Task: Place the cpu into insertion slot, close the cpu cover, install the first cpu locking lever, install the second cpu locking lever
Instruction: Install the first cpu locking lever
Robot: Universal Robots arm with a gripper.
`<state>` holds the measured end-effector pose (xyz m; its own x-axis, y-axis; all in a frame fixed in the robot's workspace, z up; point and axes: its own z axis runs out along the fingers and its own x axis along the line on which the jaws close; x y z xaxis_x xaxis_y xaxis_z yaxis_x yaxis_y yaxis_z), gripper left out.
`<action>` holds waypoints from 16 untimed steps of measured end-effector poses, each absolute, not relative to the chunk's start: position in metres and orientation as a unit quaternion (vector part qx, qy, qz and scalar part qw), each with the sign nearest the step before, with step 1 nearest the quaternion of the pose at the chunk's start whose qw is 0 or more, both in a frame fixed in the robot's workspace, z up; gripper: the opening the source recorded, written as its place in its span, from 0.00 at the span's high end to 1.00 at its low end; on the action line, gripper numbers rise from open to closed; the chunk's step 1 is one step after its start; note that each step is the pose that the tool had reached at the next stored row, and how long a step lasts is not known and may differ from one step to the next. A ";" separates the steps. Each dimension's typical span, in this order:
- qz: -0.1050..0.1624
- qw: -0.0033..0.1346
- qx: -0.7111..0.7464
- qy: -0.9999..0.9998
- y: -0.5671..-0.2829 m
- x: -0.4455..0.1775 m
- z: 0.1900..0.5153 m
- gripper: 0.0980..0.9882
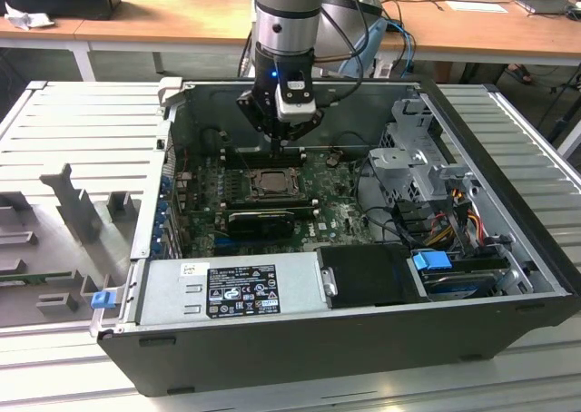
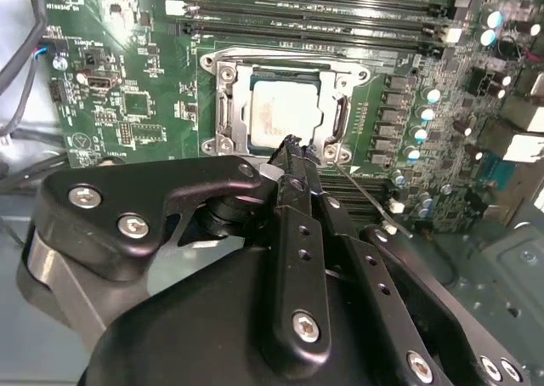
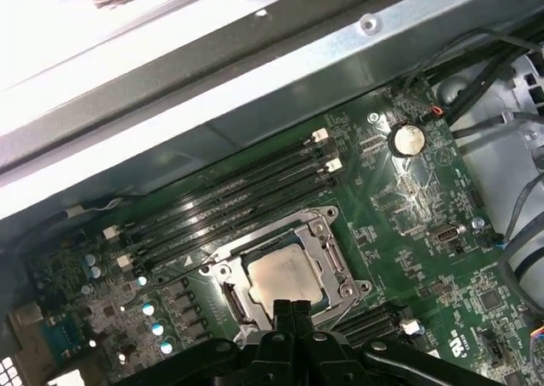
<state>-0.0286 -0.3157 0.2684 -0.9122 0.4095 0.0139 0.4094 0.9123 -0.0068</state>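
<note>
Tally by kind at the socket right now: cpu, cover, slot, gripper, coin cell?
cpu: 1
cpu cover: 1
insertion slot: 1
gripper: 1
coin cell: 1
Total: 5

An open dark grey metal computer case (image 1: 345, 339) is seen lying on a pale grey ribbed metal table (image 1: 82, 131). A silver box-shaped power supply (image 1: 227, 289) is housed inside it. Long black memory slots (image 3: 229, 203) and a round silver coin battery (image 3: 408, 138) are mounted on the green motherboard (image 3: 391, 233).
</note>
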 end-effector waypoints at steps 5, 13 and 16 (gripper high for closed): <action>0.002 0.007 -0.164 -0.986 -0.316 -0.029 0.268 0.99; 0.003 0.007 -0.117 -0.993 -0.316 -0.036 0.268 0.99; 0.003 0.007 -0.078 -0.997 -0.316 -0.036 0.267 0.99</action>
<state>-0.0360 -0.3157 0.2672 -0.9877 0.1560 0.0131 0.1559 0.9878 -0.0066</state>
